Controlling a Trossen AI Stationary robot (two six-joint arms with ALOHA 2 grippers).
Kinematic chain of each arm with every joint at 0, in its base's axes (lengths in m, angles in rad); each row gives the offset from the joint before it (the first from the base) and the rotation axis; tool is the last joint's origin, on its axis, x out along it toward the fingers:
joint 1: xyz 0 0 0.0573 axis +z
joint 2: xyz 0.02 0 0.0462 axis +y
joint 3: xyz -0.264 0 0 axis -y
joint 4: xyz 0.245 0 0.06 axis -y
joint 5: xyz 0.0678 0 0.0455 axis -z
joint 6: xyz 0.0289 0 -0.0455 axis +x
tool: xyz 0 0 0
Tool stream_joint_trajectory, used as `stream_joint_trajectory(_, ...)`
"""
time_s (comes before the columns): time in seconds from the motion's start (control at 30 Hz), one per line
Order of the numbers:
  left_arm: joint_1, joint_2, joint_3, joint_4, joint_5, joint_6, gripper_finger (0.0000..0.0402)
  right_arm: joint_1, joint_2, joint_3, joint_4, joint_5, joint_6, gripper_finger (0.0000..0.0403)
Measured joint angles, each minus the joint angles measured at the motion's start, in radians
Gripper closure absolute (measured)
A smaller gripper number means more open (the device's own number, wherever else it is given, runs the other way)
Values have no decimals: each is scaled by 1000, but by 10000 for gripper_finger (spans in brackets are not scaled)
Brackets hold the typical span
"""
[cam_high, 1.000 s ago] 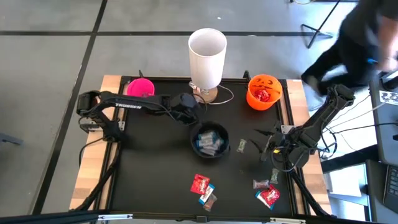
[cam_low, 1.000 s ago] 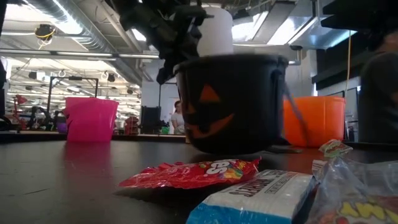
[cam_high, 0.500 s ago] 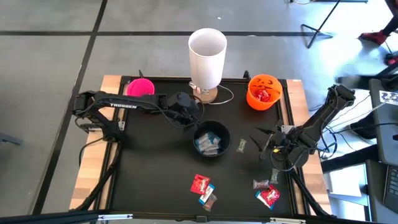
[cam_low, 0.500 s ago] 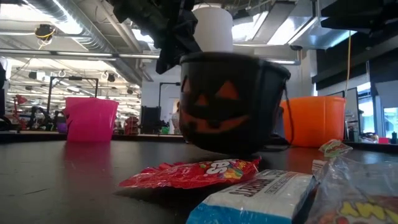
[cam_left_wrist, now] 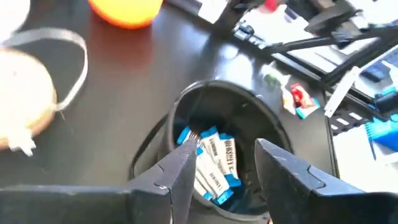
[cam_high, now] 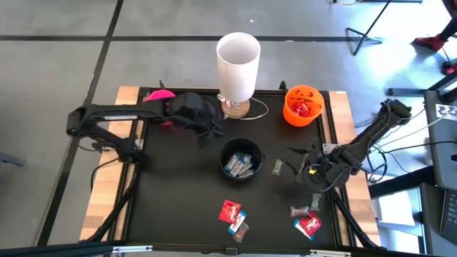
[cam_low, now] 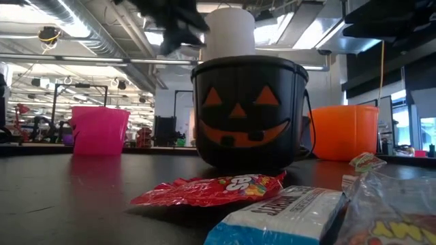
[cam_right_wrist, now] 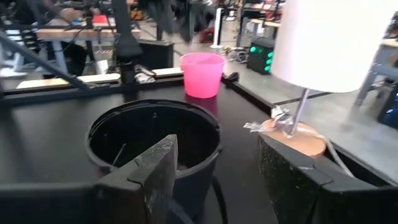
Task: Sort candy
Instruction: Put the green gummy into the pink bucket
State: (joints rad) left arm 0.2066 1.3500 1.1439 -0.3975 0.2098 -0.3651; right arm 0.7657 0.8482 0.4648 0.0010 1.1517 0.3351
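A black pumpkin bucket (cam_high: 241, 158) stands upright mid-table, with blue-and-white candy bars (cam_left_wrist: 211, 163) inside. My left gripper (cam_high: 213, 130) hovers open above it and to its far left, holding nothing; its fingers (cam_left_wrist: 186, 171) frame the bucket from above. My right gripper (cam_high: 298, 165) stands open to the bucket's right, level, also with nothing between its fingers (cam_right_wrist: 163, 168). Loose candy lies on the table: a small wrapper (cam_high: 278, 168) beside the bucket, red packets (cam_high: 230, 210) and a blue-and-white bar (cam_low: 286, 211) near the front edge, more at the front right (cam_high: 308, 224).
An orange pumpkin bucket (cam_high: 303, 105) holding red packets stands at the far right. A pink cup (cam_right_wrist: 202, 74) sits at the far left, partly under my left arm. A white lamp (cam_high: 238, 57) on a wooden base stands at the far edge, its cord on the table.
My left gripper has risen and drawn back toward the table's far left, away from the black bucket's rim. The bucket has turned and stands upright on the table.
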Motion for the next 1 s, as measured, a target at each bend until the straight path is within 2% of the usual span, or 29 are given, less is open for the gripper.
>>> stream_joint_trajectory(0.1,-43,-80,-4,4,-85,70,249,-35,0,0,-4,-88,0,185)
stream_joint_trajectory(0.23,-132,-149,-72,110,-227,126,250,-101,0,0,-30,-240,14,185)
stream_joint_trajectory(0.37,-187,-201,-225,270,-249,129,250,-166,0,0,-147,-344,117,185)
stream_joint_trajectory(0.5,-197,-269,-429,555,-253,63,250,-204,0,0,-312,-427,251,185)
stream_joint_trajectory(0.63,-197,-274,-609,925,-253,-7,250,-211,0,-1,-450,-454,344,185)
stream_joint_trajectory(0.73,-197,-263,-688,1112,-258,-40,250,-210,0,-1,-523,-455,373,185)
stream_joint_trajectory(0.83,-200,-261,-727,1175,-283,-52,250,-210,0,-1,-574,-456,389,185)
stream_joint_trajectory(1.0,-219,-261,-732,1181,-348,-43,250,-210,0,-2,-634,-496,422,185)
